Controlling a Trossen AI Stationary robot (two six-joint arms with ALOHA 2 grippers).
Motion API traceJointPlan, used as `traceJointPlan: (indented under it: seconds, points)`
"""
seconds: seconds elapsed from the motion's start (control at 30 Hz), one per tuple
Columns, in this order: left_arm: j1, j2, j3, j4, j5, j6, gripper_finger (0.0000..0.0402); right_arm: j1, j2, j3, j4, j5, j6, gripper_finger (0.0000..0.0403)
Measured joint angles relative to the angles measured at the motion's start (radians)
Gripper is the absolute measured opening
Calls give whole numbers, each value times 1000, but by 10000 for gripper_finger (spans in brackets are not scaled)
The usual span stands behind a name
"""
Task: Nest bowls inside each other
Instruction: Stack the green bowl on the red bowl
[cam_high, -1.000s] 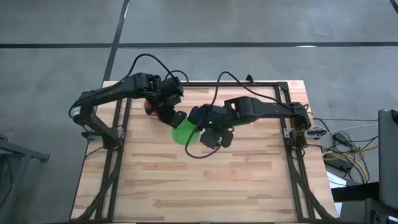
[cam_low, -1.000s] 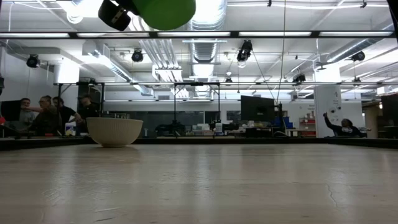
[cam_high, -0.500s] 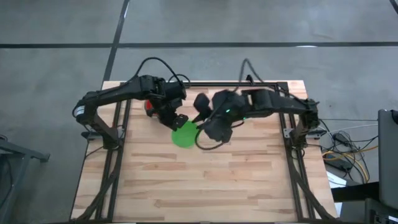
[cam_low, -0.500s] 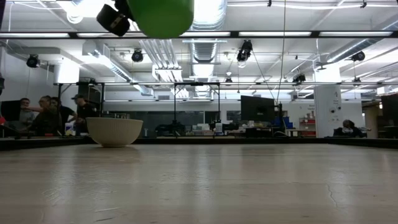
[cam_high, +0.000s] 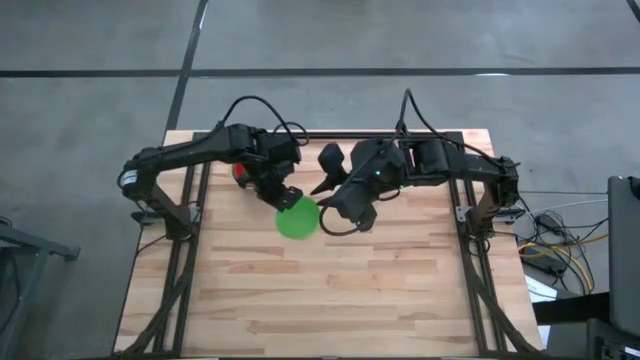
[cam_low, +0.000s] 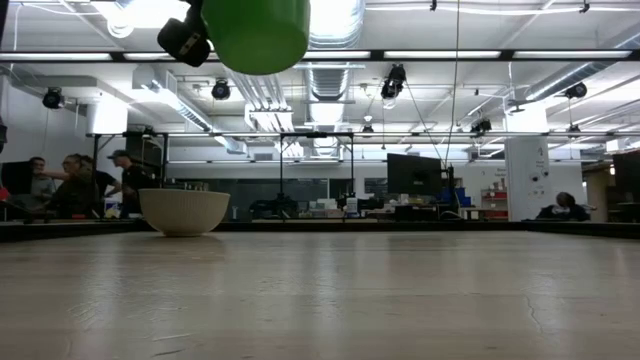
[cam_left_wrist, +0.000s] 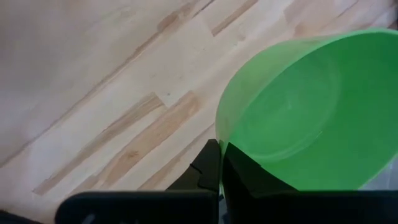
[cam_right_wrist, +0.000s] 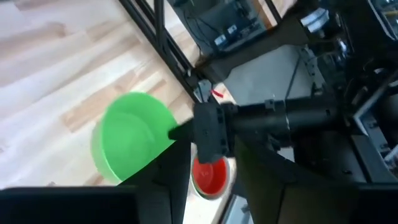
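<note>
Green plastic bowl (cam_high: 297, 219) hangs above the table (cam_high: 330, 300), its rim pinched between the pressed-together jaws of the left gripper (cam_high: 285, 196); in the left wrist view the rim (cam_left_wrist: 219, 134) sits right at the fingertips. Behind those jaws, under the left arm, a red bowl (cam_right_wrist: 209, 177) rests inside a whitish bowl. The whitish bowl (cam_low: 184, 211) stands on the table well below the raised one. Just beside the left jaws, the right gripper (cam_high: 335, 205) hovers with fingers spread, holding nothing

green bowl (cam_high: 297, 220); red bowl (cam_right_wrist: 209, 177); whitish bowl (cam_low: 184, 211); pale wood table (cam_high: 330, 300)
</note>
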Motion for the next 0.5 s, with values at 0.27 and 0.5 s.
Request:
traceJointPlan:
  seconds: [0.27, 0.5]
  points:
    - [0, -2, 2, -4, -30, 10, 5, 3, 0, 0, 79, -125, 10, 107]
    - [0, -5, 2, -11, -31, 15, 5, 3, -7, 0, 122, -125, 20, 86]
